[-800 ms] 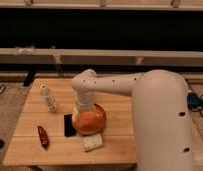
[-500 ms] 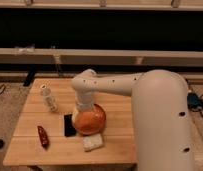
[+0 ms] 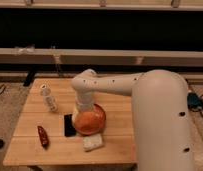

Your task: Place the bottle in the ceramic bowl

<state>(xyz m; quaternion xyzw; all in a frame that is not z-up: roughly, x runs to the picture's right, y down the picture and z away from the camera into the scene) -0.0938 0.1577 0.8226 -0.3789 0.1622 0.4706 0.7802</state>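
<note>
The bottle (image 3: 48,98) stands on the table (image 3: 26,151), well apart from the gripper (image 3: 84,108), out to the gripper's picture-left and slightly farther back. It is a small pale bottle with a lighter cap, leaning a little, and nothing touches it.

The gripper sits at the end of the white arm (image 3: 112,84), which reaches in from the bulky white body on the picture-right and bends down at a rounded joint. The gripper hangs right at the back rim of the ceramic bowl (image 3: 90,123). The wrist and the bowl hide its tip, so I cannot tell whether it is spread or pressed together, or whether it holds anything.

The ceramic bowl, orange and round, lies directly below and in front of the gripper. Just beside the bowl, on the side toward the bottle, a flat black object (image 3: 69,125) lies on the wood, touching or nearly touching the bowl's edge. In front of the bowl, close to its near rim, sits a small white sponge (image 3: 93,142). Farther from the gripper, toward the near picture-left corner of the table, lies a red pepper (image 3: 43,136), apart from everything else.
</note>
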